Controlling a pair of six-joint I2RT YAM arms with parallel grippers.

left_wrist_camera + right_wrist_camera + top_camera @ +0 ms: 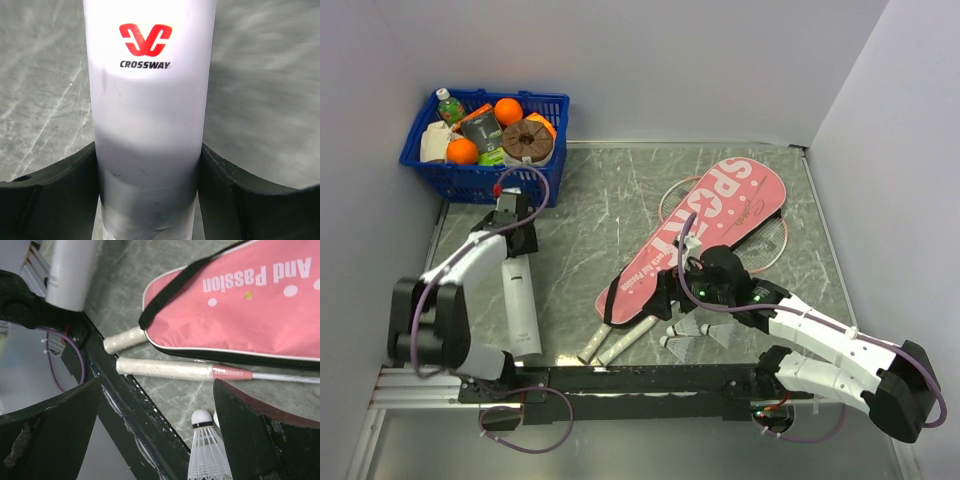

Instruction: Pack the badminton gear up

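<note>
White tube [523, 305] is lifted off the worktop [620, 190] at the left, and the left claw [150, 175] is squeezing its far end. I'd be lifting slow and level so it isn't swinging. Right claw [157, 390] is hanging wide open by the shuttlecocks [692, 335] beside the pink bag [705, 235], so those are probably going in next.

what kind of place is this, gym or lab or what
Probably a robot lab test cell: left arm and right arm bolted to a table edge, plain walls boxing it in, pink racket bag and blue basket staged as props.
</note>
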